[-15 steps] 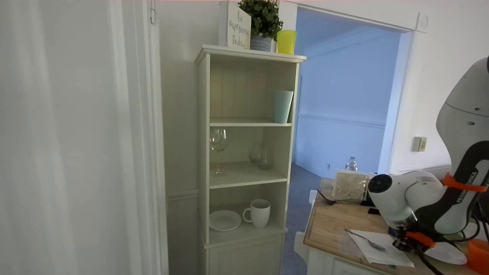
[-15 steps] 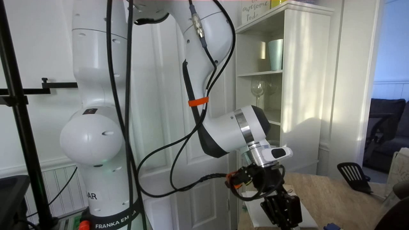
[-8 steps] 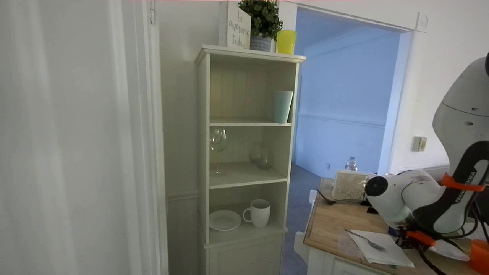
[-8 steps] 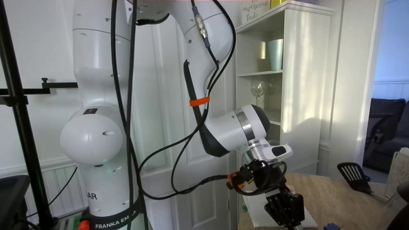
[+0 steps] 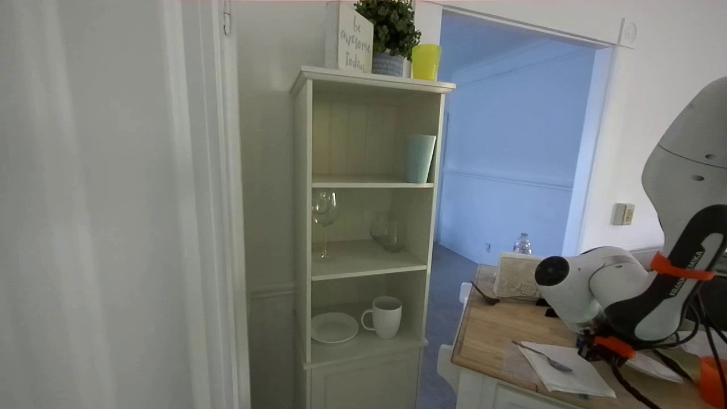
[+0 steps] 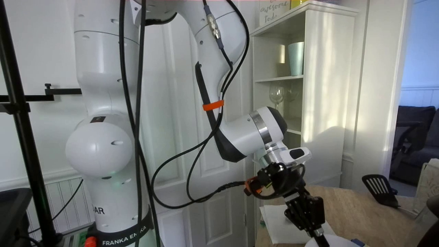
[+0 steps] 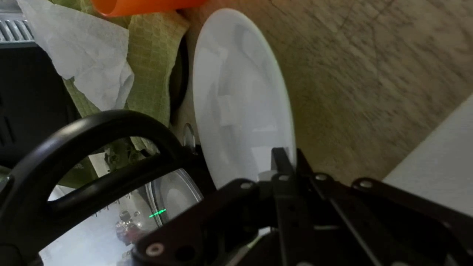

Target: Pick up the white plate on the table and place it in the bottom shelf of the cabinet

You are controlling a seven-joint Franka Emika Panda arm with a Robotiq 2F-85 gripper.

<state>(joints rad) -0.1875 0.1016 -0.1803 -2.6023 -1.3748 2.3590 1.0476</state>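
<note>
White plate: at the wooden table, held by its rim; from where I stand I can't tell whether its underside touches the wood.
Gripper: slanting down, jaws drawn tight with only the plate's thin edge between them.
Bottom shelf: low in the cream cabinet, with a second plate just beside a white mug.
Paper sheet: flat on the table, a spoon across it.
Black handle: arched close beside the plate in the wrist view.
Orange cup: near the plate.
</note>
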